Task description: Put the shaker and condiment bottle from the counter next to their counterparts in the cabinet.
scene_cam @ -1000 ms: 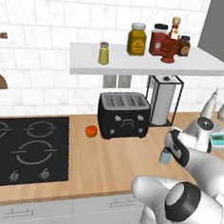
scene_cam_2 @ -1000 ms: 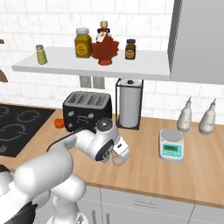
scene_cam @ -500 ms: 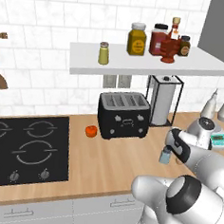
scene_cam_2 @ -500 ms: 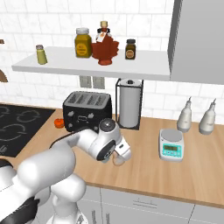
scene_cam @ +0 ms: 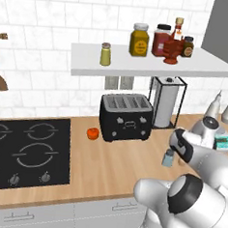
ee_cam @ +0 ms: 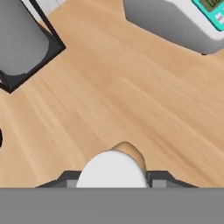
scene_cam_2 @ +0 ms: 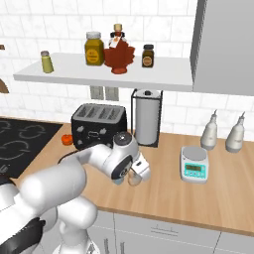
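Though spread wide a second ago, now clamped by the gripper (ee_cam: 112,178) round the condiment bottle (ee_cam: 114,168), standing on the counter (ee_cam: 131,87); grasp apparently made, so ready for lifting to the cabinet (scene_cam: 153,66); shaker (scene_cam: 168,158) upright just beside, not yet handled.

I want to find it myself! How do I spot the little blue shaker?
Find the black toaster on the wooden counter. Look right, in front of the paper towel holder, toward the front edge, where the small pale blue shaker with a grey cap stands beside the robot's white arm. The shaker on the shelf is yellow-green instead.
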